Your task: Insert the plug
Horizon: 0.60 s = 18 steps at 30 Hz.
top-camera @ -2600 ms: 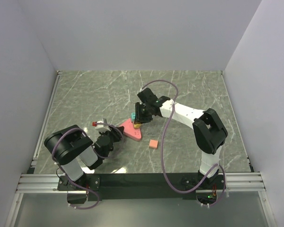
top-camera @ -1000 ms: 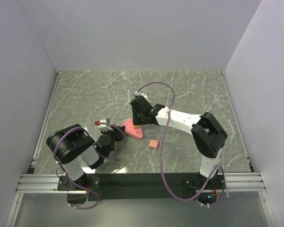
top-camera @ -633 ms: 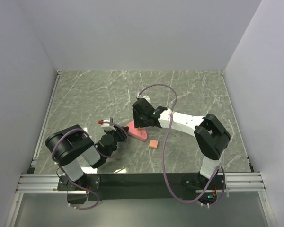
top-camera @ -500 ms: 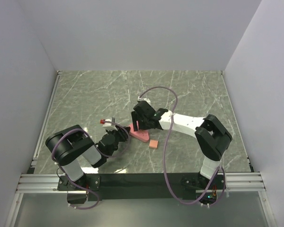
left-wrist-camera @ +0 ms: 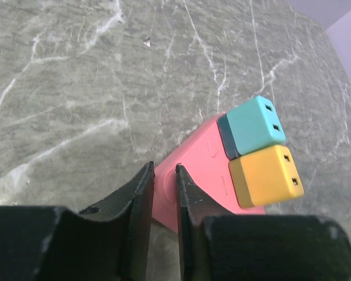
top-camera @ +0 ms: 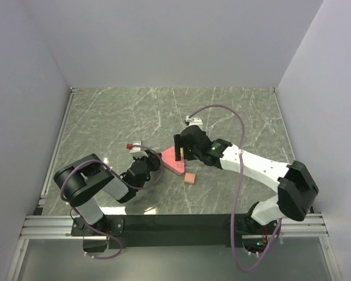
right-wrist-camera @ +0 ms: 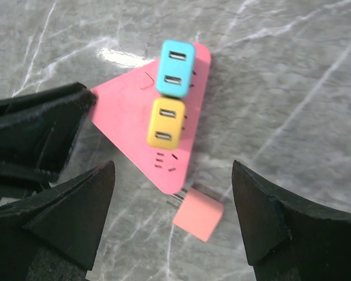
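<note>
Small pink square plug [right-wrist-camera: 198, 218] lies loose just beside the near tip of the pink triangular socket block [right-wrist-camera: 128, 123], so it's not inserted yet; left gripper [left-wrist-camera: 164, 175] pinches the block's corner, while right gripper [right-wrist-camera: 172, 175] hangs spread wide above.

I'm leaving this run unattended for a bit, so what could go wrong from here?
1. The left gripper pinches only one corner of the pink socket block, so pressing a plug in might pivot it or make it slip.
2. The loose pink plug lies flat right beside the block's edge. The open right gripper could nudge the block while grasping it.
3. The free slots sit close to the yellow plug, so the fingers may bump it.
</note>
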Available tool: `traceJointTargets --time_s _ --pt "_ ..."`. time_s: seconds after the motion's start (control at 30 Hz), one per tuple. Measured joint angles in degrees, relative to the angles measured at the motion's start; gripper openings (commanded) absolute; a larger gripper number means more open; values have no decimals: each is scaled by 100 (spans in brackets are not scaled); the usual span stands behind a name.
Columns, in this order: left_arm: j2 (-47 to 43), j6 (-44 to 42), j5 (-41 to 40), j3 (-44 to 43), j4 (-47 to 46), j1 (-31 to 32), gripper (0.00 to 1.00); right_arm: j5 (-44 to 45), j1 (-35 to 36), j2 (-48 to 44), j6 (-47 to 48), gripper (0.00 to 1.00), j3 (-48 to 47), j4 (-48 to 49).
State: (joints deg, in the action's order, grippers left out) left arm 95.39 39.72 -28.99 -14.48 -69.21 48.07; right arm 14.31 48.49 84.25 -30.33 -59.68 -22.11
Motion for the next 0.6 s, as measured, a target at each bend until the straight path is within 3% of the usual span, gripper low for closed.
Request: traceJointTargets --time_s 0.17,0.33,0.47,0.57,0.6 --pt "0 2 -87 -219 282 -149 0 186 -2 -446 -197 87 389 -190" --pt "-83 0 -79 -317 503 -319 2 260 2 -623 -610 79 933 -341" --pt "-286 -39 -85 -369 837 -426 25 216 61 -654 -903 76 1290 -365" --pt "-422 -79 -90 -382 1134 -463 48 118 190 -656 -1082 75 1421 -352" --pt "-472 -90 -87 -380 1220 -466 61 98 245 -654 -1130 75 1434 -352"
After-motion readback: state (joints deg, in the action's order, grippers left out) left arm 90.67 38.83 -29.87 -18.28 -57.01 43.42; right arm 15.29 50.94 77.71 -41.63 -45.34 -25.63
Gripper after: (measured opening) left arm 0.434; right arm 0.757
